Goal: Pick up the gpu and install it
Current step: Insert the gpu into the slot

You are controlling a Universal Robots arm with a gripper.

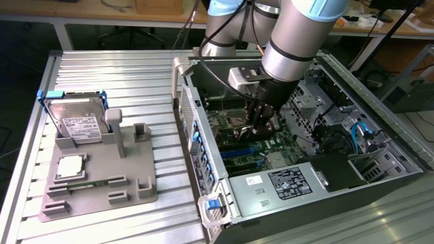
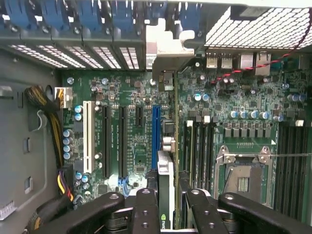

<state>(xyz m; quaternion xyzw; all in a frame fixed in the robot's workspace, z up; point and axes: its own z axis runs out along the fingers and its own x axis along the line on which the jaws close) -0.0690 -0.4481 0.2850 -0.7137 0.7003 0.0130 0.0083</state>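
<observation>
I hold the gpu [image 2: 165, 195] pinched on edge between the fingers of my end effector [image 2: 166, 207], inside the open case [image 1: 203, 168] and above the motherboard [image 2: 126, 97]. The card runs straight out from my fingers, its long axis parallel to the slots, and its silver bracket [image 2: 168, 46] reaches the rear wall of the case. It lies just beside the blue slot [image 2: 155, 136] (whether the edge already touches a slot, I cannot tell).
</observation>
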